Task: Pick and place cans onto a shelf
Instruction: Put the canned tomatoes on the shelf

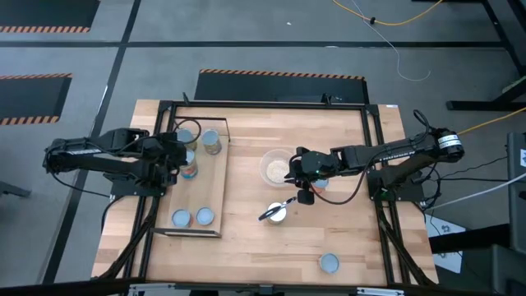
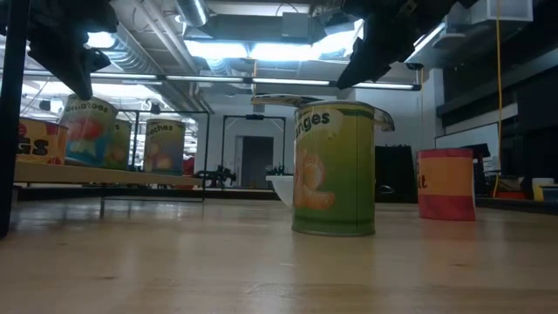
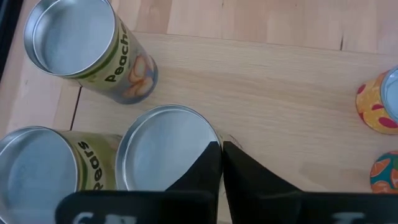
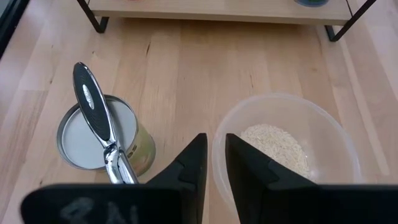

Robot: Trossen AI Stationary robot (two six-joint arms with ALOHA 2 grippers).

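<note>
The left arm is reaching in from the table's left side, its left gripper [image 1: 175, 156] pointing rightward with fingers [image 3: 202, 168] pressed together. The right arm is stretching leftward toward the table's middle, the right gripper [image 1: 301, 168] showing narrowly parted fingers [image 4: 194, 163].

A clear bowl [image 4: 286, 140] of pale grains [image 4: 275, 144] stands near the middle of the light wooden table [image 1: 246, 156], and just beside it a thin silver-and-black utensil [image 4: 99, 121] lies tilted, while yellow cable [image 1: 394, 18] trails across the grey floor [image 1: 246, 33] beyond.
</note>
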